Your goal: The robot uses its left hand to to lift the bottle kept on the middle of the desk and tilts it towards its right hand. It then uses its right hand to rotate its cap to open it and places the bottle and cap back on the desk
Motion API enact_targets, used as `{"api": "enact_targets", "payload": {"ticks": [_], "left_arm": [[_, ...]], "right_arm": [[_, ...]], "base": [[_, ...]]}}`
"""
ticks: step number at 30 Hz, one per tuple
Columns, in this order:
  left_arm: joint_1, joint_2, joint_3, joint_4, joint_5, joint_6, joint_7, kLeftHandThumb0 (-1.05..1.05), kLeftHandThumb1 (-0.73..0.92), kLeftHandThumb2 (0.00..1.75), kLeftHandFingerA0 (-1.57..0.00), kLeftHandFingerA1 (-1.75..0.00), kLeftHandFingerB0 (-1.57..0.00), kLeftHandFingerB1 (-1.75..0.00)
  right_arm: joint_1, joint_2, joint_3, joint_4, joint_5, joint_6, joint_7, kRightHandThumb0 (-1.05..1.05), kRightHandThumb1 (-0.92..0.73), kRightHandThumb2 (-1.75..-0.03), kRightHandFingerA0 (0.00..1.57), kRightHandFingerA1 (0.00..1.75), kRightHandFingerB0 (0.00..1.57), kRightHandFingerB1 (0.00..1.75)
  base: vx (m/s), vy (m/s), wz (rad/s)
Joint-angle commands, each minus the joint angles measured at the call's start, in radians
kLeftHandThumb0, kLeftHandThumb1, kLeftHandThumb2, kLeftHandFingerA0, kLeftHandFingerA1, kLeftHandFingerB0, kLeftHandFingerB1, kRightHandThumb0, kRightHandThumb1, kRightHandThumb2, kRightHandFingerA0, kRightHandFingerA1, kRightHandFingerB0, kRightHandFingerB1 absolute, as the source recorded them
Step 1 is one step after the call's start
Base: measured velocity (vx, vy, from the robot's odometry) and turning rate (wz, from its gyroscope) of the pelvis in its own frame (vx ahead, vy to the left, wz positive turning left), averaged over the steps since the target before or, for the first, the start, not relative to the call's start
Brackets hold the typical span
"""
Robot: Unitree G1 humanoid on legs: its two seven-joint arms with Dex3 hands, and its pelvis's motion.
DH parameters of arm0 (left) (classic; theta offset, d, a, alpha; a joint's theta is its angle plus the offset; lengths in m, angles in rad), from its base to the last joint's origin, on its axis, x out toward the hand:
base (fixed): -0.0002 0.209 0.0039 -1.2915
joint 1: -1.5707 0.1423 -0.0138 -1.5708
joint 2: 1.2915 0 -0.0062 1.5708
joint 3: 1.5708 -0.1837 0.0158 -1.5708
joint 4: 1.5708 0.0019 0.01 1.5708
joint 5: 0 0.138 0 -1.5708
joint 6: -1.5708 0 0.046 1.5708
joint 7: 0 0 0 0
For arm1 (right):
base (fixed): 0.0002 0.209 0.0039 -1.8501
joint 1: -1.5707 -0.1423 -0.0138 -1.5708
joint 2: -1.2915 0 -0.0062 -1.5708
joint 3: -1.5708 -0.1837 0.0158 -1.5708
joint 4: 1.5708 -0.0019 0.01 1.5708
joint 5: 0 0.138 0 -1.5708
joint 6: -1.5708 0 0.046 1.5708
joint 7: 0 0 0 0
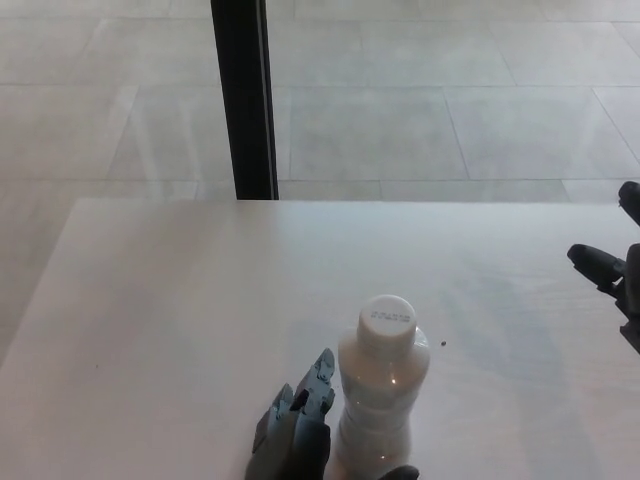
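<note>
A white plastic bottle (381, 395) with its white cap (386, 322) screwed on stands upright near the desk's front edge, a little right of centre. My left hand (300, 438) is open at the left of the bottle's lower body, with its fingers beside the bottle and a thumb tip showing at the bottom edge. My right hand (615, 275) hangs at the far right edge of the head view, well away from the bottle, its fingers apart and holding nothing.
The pale desk (180, 300) ends at a far edge about two fifths down the picture. Behind it a black vertical post (243, 100) stands in front of a tiled floor. A small dark speck (443, 343) lies right of the bottle.
</note>
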Motion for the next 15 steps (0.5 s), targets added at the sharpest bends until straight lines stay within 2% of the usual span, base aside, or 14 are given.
{"api": "enact_targets", "payload": {"ticks": [1,2,3,6,7,8,9,10,11,12,13,15], "left_arm": [[0.002,-0.294,-0.037,0.169,-0.02,0.088,0.194,-0.83,0.46,0.81,-0.19,-0.67,0.0,0.0],[-0.003,-0.298,-0.038,0.171,-0.025,0.092,0.198,-0.83,0.46,0.81,-0.19,-0.67,0.0,0.0],[-0.035,-0.325,-0.04,0.191,-0.03,0.097,0.202,-0.99,0.51,0.95,0.0,-0.82,0.0,-0.08],[-0.07,-0.375,-0.031,0.203,-0.061,0.105,0.211,-0.94,0.47,0.87,-0.08,-0.85,0.0,0.0],[-0.084,-0.386,-0.029,0.209,-0.063,0.106,0.219,-0.89,0.61,0.54,0.0,-1.13,0.0,0.0],[-0.095,-0.394,-0.026,0.214,-0.068,0.105,0.226,-0.9,0.63,0.53,0.0,-1.19,0.0,0.0],[-0.105,-0.405,-0.02,0.217,-0.075,0.102,0.235,-0.98,0.49,0.91,-0.07,-0.86,0.0,0.0],[-0.113,-0.417,-0.013,0.217,-0.082,0.103,0.243,-1.01,0.52,0.95,-0.12,-0.79,0.0,0.0],[-0.124,-0.431,-0.006,0.218,-0.09,0.108,0.248,-1.01,0.53,0.95,-0.12,-0.79,0.0,0.0],[-0.132,-0.448,0.004,0.222,-0.104,0.111,0.252,-1.05,0.56,1.0,0.0,-0.72,0.0,-0.04],[-0.14,-0.457,0.002,0.215,-0.116,0.123,0.235,-1.05,0.57,1.05,-0.06,-0.36,0.0,-0.07],[-0.135,-0.45,-0.007,0.203,-0.134,0.114,0.218,-1.05,0.57,1.06,-0.01,-0.31,0.0,-0.07]], "right_arm": [[0.012,0.0,-0.023,-0.036,0.023,0.03,-0.02,-0.67,-0.74,-0.62,0.5,0.54,0.37,0.31],[0.012,0.002,-0.022,-0.037,0.023,0.031,-0.021,-0.67,-0.74,-0.62,0.5,0.54,0.37,0.31],[0.009,0.001,-0.027,-0.04,0.022,0.035,-0.027,-0.68,-0.74,-0.62,0.52,0.54,0.39,0.32],[0.007,-0.001,-0.029,-0.043,0.023,0.034,-0.024,-0.67,-0.74,-0.62,0.52,0.54,0.4,0.32],[0.007,-0.003,-0.031,-0.041,0.022,0.031,-0.021,-0.71,-0.61,-0.97,0.48,0.63,0.32,0.48],[0.007,-0.004,-0.031,-0.038,0.022,0.026,-0.017,-0.66,-0.74,-0.63,0.51,0.55,0.4,0.33],[0.008,-0.003,-0.03,-0.038,0.022,0.023,-0.015,-0.66,-0.73,-0.62,0.52,0.55,0.4,0.33],[0.01,-0.002,-0.029,-0.04,0.021,0.022,-0.015,-0.68,-0.59,-0.97,0.48,0.64,0.31,0.48],[0.013,-0.004,-0.029,-0.04,0.018,0.019,-0.012,-0.7,-0.61,-0.97,0.48,0.64,0.33,0.48],[0.016,-0.006,-0.029,-0.043,0.017,0.02,-0.012,-0.66,-0.59,-0.98,0.48,0.65,0.3,0.48],[0.021,-0.011,-0.03,-0.043,0.012,0.015,-0.007,-0.66,-0.75,-0.62,0.52,0.57,0.39,0.32],[0.022,-0.013,-0.028,-0.041,0.006,0.009,-0.003,-0.65,-0.75,-0.63,0.52,0.57,0.39,0.32]], "base": [[0.0,0.0,0.0],[0.0,0.0,0.0],[0.0,0.0,0.0],[0.0,0.0,0.0],[0.0,0.0,0.0],[0.0,0.0,0.0],[0.0,0.0,0.0],[0.0,0.0,0.0],[0.0,0.0,0.0],[0.0,0.0,0.0],[0.0,0.0,0.0],[0.0,0.0,0.0]]}}
